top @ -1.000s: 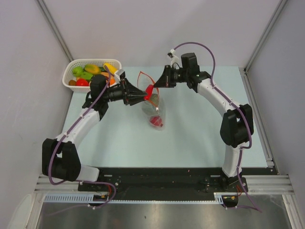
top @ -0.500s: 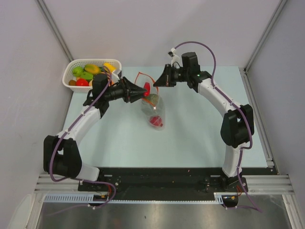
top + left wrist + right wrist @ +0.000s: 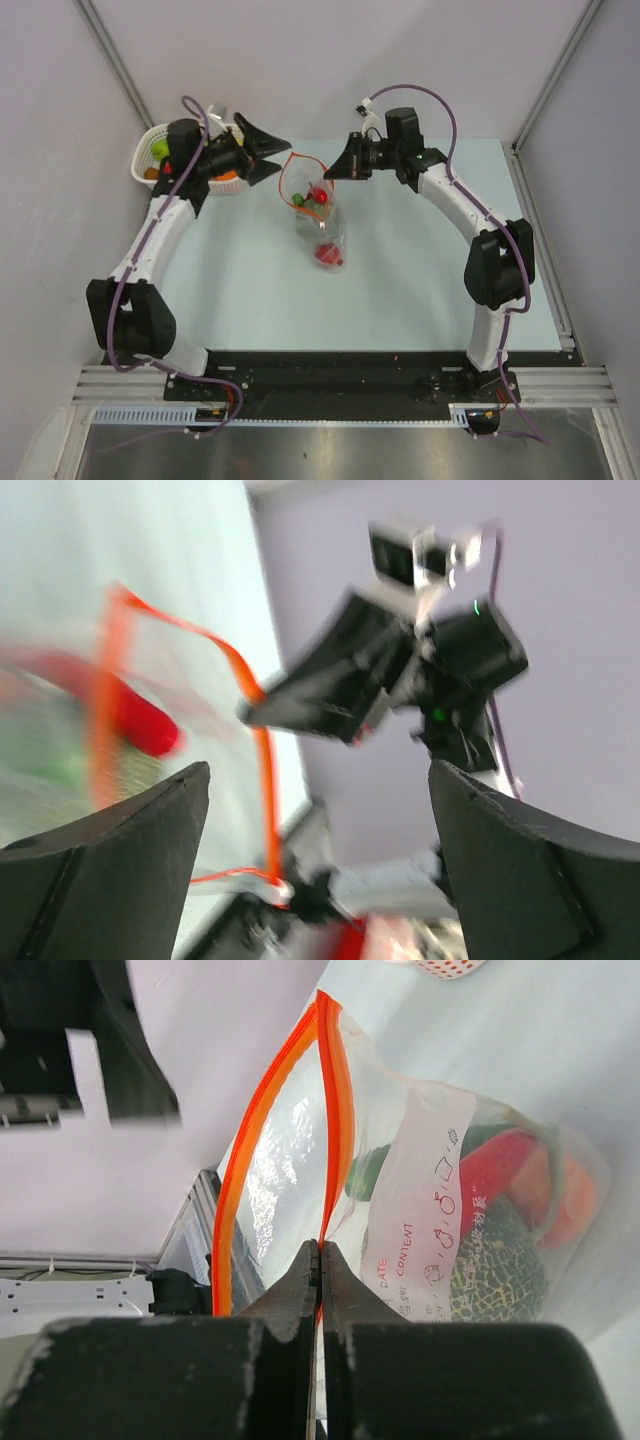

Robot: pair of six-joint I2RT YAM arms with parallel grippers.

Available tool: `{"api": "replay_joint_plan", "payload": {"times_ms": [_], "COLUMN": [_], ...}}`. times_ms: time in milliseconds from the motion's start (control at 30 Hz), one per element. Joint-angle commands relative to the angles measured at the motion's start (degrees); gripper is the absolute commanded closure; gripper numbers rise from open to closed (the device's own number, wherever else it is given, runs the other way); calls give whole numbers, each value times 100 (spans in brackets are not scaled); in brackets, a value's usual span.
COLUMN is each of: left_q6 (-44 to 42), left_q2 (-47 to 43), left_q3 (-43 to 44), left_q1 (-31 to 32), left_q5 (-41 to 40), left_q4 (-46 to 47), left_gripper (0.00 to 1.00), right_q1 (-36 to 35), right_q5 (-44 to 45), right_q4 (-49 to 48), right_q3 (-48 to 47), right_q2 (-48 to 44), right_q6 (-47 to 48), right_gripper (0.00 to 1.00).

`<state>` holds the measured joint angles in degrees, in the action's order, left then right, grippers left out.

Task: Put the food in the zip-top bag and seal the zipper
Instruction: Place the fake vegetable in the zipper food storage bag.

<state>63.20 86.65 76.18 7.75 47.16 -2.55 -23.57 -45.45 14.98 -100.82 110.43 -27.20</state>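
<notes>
Overhead, the right gripper [image 3: 333,172] is pressed together on the zipper [image 3: 305,160], pinching the orange-red strip at its 3 o'clock end. The zip-top bag [image 3: 330,236] trails from that claw toward 7 o'clock, its closed end on the pale table [image 3: 430,270]. The mouth stands open as a loop. Inside the bag, just at 8 o'clock of the right claw, sit a red toy [image 3: 320,195] and a green toy [image 3: 298,201]. A second red toy [image 3: 325,254] lies deeper, near the bag's closed end.

The right wrist view shows the fingertips closed flat on one lip of the strip, with the other lip bowed away toward 10 o'clock. Beyond the pinch, at 3 o'clock, a netted green melon [image 3: 495,1275], a red piece [image 3: 500,1170] and an orange piece [image 3: 572,1200] show through the plastic behind a white label [image 3: 425,1190].

The left gripper [image 3: 278,154] is spread wide and holds nothing. It hovers at 11 o'clock of the bag, just beside the open mouth and apart from it. Behind it, at 9 o'clock, stands the white lattice basket [image 3: 141,163] with a green toy fruit [image 3: 160,150] in it. The left wrist view is blurred. It shows the parted fingers [image 3: 110,870] with the orange strip and the right claw beyond them.
</notes>
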Motion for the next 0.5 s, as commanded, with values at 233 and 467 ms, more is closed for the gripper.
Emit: {"api": "replay_joint_plan", "payload": {"times_ms": [233,467], "left_q6": [-4199,-5010], "left_q2": [729,2118], "left_q3": [1846,2848], "left_q1": [-2048,-2365], "left_q5": [-2798,-3695], "left_q4": [-2592,-2235], "left_gripper": [18,18], "right_q1": [98,134], "right_q5": [-210,-192], "right_q4": [-206,-180], "right_q3": [-96,-123], "right_q2": [-171,-57], "right_q6": [162,171], "right_gripper": [100,100]}}
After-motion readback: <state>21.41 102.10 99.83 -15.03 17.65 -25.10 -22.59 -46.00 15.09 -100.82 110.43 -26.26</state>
